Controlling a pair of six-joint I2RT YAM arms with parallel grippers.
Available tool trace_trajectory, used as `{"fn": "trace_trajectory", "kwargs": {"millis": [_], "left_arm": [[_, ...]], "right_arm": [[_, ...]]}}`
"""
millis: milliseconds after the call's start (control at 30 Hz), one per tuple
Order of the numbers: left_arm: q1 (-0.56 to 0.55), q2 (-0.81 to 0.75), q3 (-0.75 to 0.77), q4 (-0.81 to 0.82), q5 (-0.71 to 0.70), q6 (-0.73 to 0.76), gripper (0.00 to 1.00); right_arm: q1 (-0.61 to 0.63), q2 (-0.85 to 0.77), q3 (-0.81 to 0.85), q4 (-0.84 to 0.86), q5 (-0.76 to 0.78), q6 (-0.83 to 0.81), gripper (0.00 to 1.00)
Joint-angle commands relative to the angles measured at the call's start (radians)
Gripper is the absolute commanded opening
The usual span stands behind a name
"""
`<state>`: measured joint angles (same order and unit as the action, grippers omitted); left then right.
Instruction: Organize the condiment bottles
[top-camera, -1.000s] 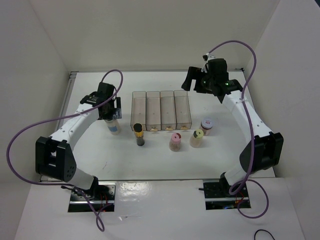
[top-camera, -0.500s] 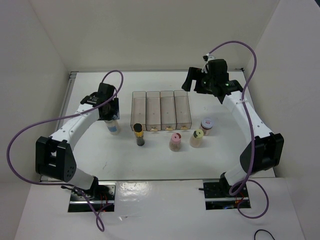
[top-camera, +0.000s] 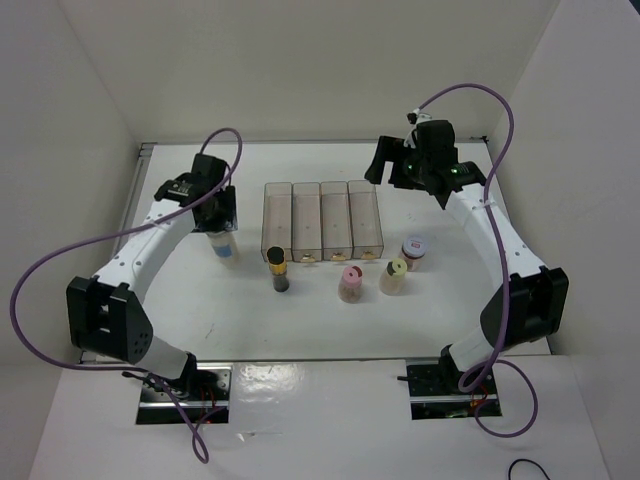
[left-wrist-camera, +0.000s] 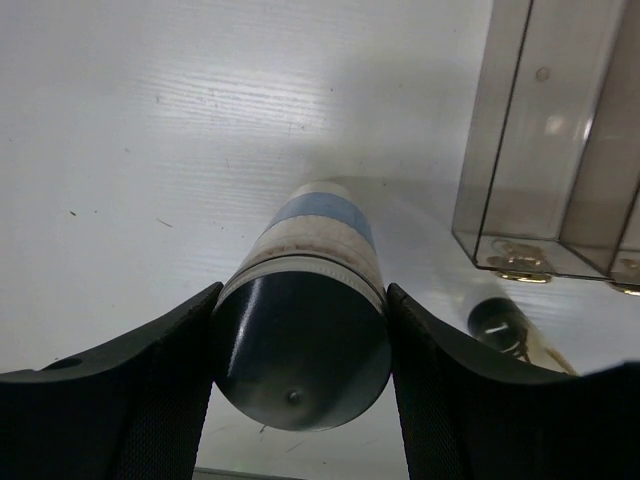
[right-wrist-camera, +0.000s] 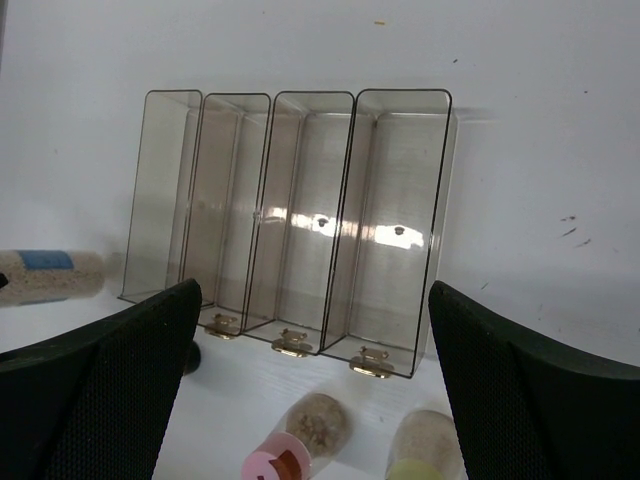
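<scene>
Between the fingers (left-wrist-camera: 150, 385) of the left gripper (left-wrist-camera: 300, 335), the blue-label bottle (left-wrist-camera: 318, 222) is pinched just under its cap, with both fingers pressed to its sides. Whether its base is clear of the table (left-wrist-camera: 150, 120) cannot be told. By the look of it, this is the pick-up of the first of five bottles, with no compartment filled yet. The next move calls for a lift and a carry to this gripper's right, over the wall of the rack (left-wrist-camera: 540, 150) into the nearest compartment. The dark bottle (left-wrist-camera: 495, 325) stands near, below-right of the grip. The right gripper (top-camera: 392, 167) hangs spread wide, holding nothing, with the rack below and ahead of it.
</scene>
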<state>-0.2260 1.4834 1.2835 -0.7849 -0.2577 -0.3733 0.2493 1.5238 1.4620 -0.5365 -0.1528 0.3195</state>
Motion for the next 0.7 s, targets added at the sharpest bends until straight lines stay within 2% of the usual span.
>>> {"fn": "trace_trajectory", "kwargs": {"millis": [0,133,433,667], "left_arm": [[-0.001,-0.041,0.144,0.001,-0.02,-0.006,0.37],[-0.001,-0.018,0.278,-0.037,-0.02,0.022,0.37],[-0.047,0.185,0.603,-0.056,0.028,0.062,0.37],[-0.122,0.316,0.756,-0.056,0.028,0.082,0.37]], "right_arm": [[0.008,-0.04,-0.012,0.026,0.016,0.003,0.98],[0.008,-0.04,-0.012,0.026,0.025,0.003,0.98],[0.008,-0.031,-0.012,0.026,0.044,0.012,0.98],[-0.001,-0.031,-0.012,0.026,0.055,0.003,0.98]]}}
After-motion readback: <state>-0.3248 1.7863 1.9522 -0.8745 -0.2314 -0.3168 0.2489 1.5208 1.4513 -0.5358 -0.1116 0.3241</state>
